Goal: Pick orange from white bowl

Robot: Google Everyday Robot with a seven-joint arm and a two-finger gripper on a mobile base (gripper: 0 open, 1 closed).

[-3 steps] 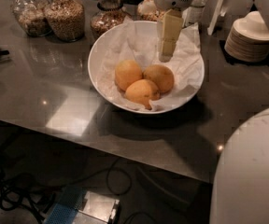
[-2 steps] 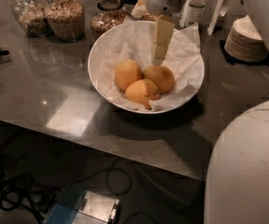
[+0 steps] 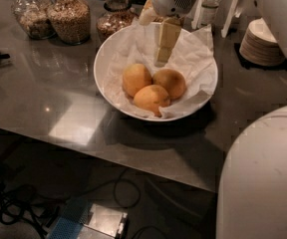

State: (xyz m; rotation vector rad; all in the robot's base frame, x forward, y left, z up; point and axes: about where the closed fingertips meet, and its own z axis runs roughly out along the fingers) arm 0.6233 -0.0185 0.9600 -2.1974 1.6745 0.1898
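The white bowl [image 3: 108, 59], lined with crumpled white paper, stands on the dark counter. Three yellow-orange fruits lie in it. The round orange [image 3: 136, 78] is on the left. A darker round fruit [image 3: 171, 82] lies to its right, and a more oval fruit [image 3: 152, 98] lies in front. My gripper [image 3: 156, 41] hangs over the far part of the bowl, above and behind the fruits. It is open and empty. One cream finger [image 3: 164, 41] points down toward the gap between the two rear fruits and touches nothing.
Glass jars of grains [image 3: 70, 16] stand in a row behind the bowl at the left. A stack of small tan plates [image 3: 263, 43] sits at the right rear. A white robot body part [image 3: 263, 178] fills the lower right. Cables lie on the floor below the counter edge.
The gripper has shifted left over the bowl, from above the right fruit toward the middle. The fruits and the bowl have not moved.
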